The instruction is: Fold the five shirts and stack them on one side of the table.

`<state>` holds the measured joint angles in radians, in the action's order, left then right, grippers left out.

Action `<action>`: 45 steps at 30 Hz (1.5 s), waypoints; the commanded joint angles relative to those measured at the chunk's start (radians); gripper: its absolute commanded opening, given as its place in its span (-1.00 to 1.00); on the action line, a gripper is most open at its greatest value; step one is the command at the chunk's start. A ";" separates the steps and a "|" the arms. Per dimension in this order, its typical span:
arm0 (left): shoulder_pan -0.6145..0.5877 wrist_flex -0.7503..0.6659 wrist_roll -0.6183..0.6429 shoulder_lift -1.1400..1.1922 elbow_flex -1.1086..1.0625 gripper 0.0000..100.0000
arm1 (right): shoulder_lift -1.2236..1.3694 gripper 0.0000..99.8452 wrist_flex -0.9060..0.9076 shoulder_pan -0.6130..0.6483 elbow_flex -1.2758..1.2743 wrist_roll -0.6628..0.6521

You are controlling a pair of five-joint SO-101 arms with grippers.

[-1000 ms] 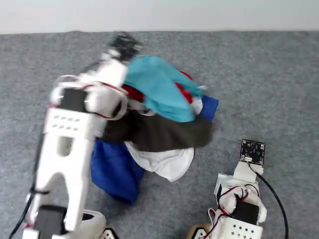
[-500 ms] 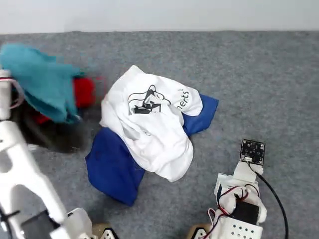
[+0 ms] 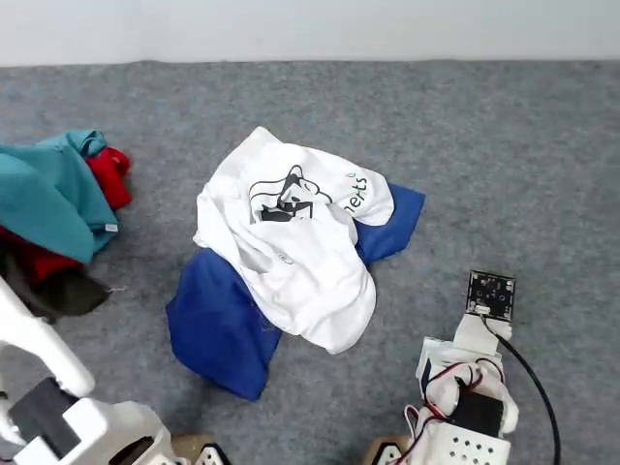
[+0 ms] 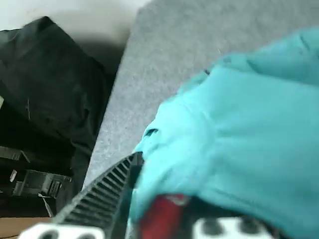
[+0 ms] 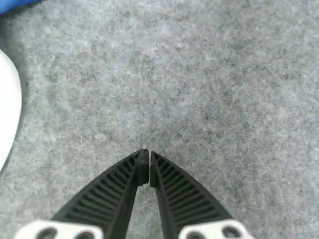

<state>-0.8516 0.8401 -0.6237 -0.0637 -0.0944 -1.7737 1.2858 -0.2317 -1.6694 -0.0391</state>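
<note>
A white shirt (image 3: pixel 291 242) with a black print lies crumpled across a blue shirt (image 3: pixel 218 329) in the middle of the grey table. At the left edge sits a bundle of a teal shirt (image 3: pixel 48 194), a red shirt (image 3: pixel 111 174) and a dark shirt (image 3: pixel 58 291). My left gripper (image 4: pixel 149 169) is opening at the teal shirt (image 4: pixel 234 139), with red cloth (image 4: pixel 162 219) bunched at its base; one ribbed finger (image 4: pixel 107 191) shows. The left arm (image 3: pixel 34 334) rises at the lower left. My right gripper (image 5: pixel 146 167) is shut and holds nothing, low over bare carpet near the front right.
The right arm's base (image 3: pixel 465 407) stands at the front right. The table's left edge (image 4: pixel 124 74) runs close to the bundle, with dark bags (image 4: pixel 45 89) on the floor beyond. A pale wall (image 3: pixel 310 29) borders the back. Grey carpet (image 3: pixel 523 174) lies bare at the right.
The left arm swung left, pulling the teal, red and dark shirts off the central pile to the table's left edge. The white shirt is now uncovered. The right arm stayed still.
</note>
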 commanded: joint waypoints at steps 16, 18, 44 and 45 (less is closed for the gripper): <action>0.150 0.269 -0.028 -0.434 0.044 -0.44 | -0.007 -0.98 0.004 -0.016 -0.014 0.011; 0.222 0.330 -0.014 -0.489 0.042 -0.45 | -0.007 -0.98 0.004 -0.016 -0.014 0.011; 1.178 0.589 0.276 0.031 -0.035 -0.41 | -0.007 -0.98 0.004 -0.016 -0.014 0.011; 1.191 0.580 0.278 0.064 -0.035 -0.40 | -0.007 -0.98 0.004 -0.016 -0.014 0.011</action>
<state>0.3007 1.4615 -0.3613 -0.0514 -0.1419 -1.7737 1.2858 -0.2317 -1.6694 -0.0391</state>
